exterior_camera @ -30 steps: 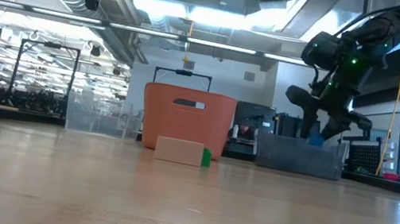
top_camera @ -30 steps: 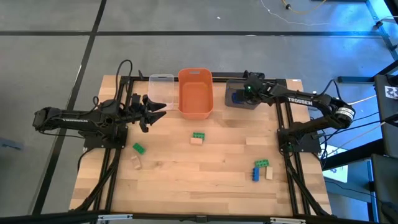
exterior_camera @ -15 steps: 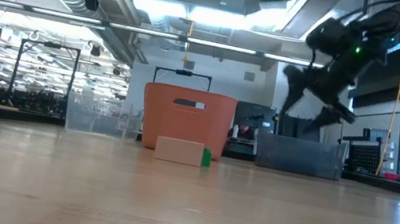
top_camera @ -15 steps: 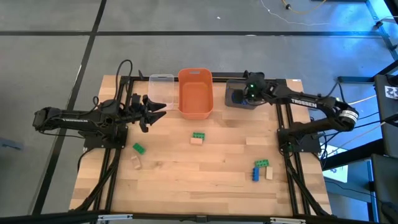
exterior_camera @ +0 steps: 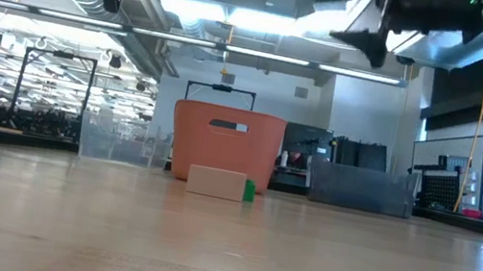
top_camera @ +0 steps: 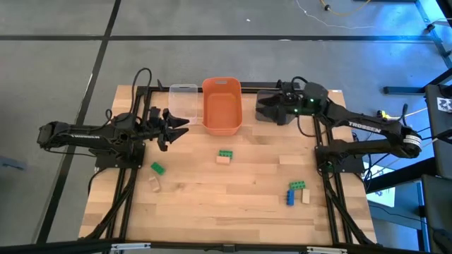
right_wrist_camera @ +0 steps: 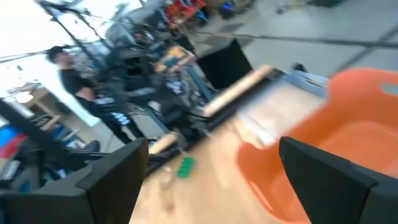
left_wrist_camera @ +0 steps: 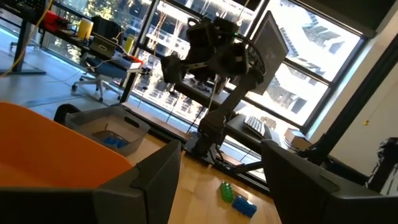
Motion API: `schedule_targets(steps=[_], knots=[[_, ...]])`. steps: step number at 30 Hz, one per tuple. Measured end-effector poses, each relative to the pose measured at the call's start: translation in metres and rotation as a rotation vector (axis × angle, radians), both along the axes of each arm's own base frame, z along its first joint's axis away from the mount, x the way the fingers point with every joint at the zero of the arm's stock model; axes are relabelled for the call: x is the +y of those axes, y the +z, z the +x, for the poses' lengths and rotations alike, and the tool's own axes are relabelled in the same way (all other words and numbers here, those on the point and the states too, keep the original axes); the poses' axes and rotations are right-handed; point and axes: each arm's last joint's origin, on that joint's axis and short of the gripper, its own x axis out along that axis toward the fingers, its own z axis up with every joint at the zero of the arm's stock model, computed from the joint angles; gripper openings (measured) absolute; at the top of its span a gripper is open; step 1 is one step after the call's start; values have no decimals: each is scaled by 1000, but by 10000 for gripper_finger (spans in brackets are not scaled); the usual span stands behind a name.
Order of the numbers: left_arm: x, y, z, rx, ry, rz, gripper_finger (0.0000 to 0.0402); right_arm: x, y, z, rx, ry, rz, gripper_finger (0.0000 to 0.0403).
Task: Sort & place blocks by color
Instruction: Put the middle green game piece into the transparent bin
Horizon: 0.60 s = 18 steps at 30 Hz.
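Observation:
Small studded blocks lie flat on the wooden table: a green and beige pair [top_camera: 225, 155] mid-table, a green one [top_camera: 157, 168] and a beige one [top_camera: 153, 183] at the left, and a green, blue and beige cluster [top_camera: 296, 192] at the right. Blue blocks [left_wrist_camera: 109, 140] lie in the grey bin [top_camera: 272, 111]. My right gripper [top_camera: 263, 108] hangs open and level, high above the grey bin, with nothing between its fingers [right_wrist_camera: 112, 180]. My left gripper [top_camera: 178, 127] waits open, high up at the table's left, near the clear bin [top_camera: 183, 101].
Three bins stand in a row along the far edge: clear, orange [top_camera: 222, 106] and grey. The metal frame rails [top_camera: 325, 152] run along both table sides. A person [right_wrist_camera: 68, 68] shows in the room beyond the table. Bare wood lies toward the near edge.
My right gripper has risen out of the grey bin, high above it. It has tipped from pointing down to pointing level toward the table's left. Its fingers stand wider apart than a second ago.

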Motion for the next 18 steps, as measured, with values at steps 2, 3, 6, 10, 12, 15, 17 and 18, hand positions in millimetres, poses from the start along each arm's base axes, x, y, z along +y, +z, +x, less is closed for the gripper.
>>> schedule_targets(steps=[2,3,6,10,12,15,17,18], knots=[[0,0,0,0,-10,2,217,6,4,0,-23,25,-11,362],[0,0,0,0,-15,3,217,9,6,-1,-35,35,-17,362],[0,0,0,0,-18,3,217,16,10,0,-73,65,-31,362],[-1,0,0,0,-26,5,217,25,12,3,-91,109,-72,362],[-1,0,0,0,-43,4,217,30,13,5,-93,134,-115,362],[-2,0,0,-4,-76,-20,217,36,13,6,-94,166,-151,362],[-2,0,0,-6,-94,-34,217,41,13,7,-96,186,-162,362],[-3,0,0,-6,-103,-39,217,43,13,8,-100,196,-163,362]])
